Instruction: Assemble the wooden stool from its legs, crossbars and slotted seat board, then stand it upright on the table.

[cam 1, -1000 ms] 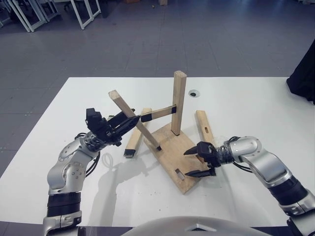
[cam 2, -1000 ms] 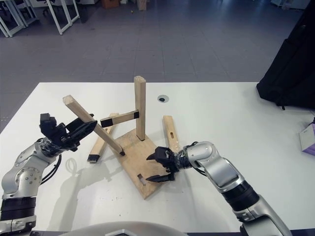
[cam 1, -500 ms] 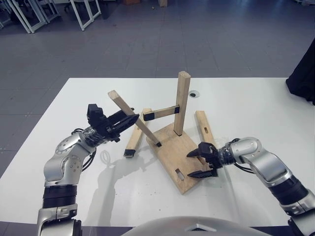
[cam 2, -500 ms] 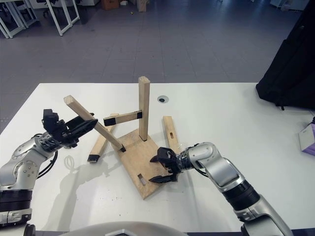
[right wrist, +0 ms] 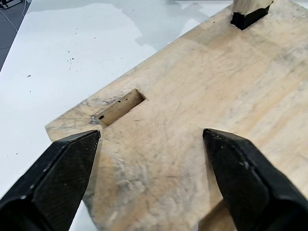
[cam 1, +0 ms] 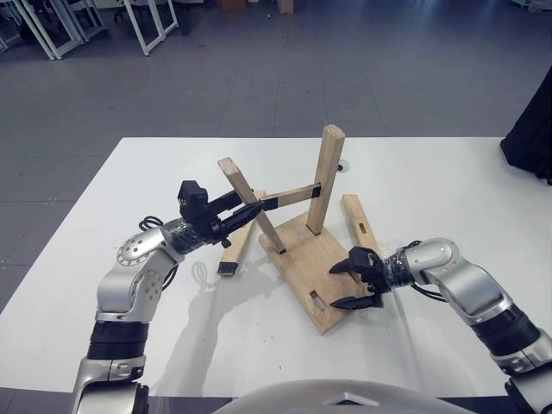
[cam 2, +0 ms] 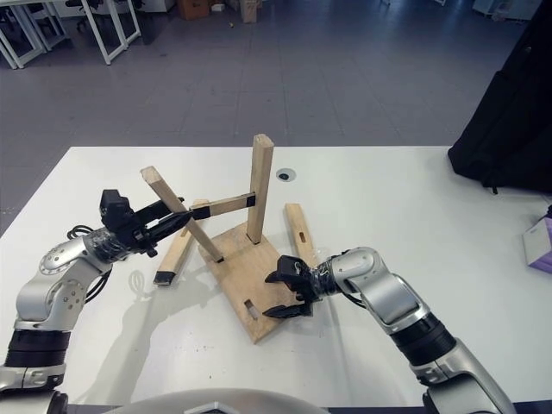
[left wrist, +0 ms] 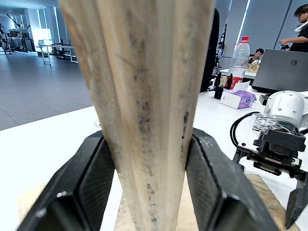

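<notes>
your left gripper (cam 1: 247, 213) is pinching the tilted leg (cam 1: 235, 179) about halfway up, fingers pressed on both flat sides. that leg's foot sits at the seat board (cam 1: 297, 259), which lies flat on the table (cam 1: 431, 190), and its long axis leans away from the upright leg (cam 1: 324, 177), top end toward your left. the crossbar (cam 1: 289, 196) runs from the upright leg across to the tilted one, right at your fingertips. i judge the next move is to swing the leg's top toward the upright leg. your right gripper (cam 1: 350, 284) is spread wide over the board's near corner, beside an empty slot (cam 1: 316, 301), and is the nearer arm to the loose leg (cam 1: 355, 220).
</notes>
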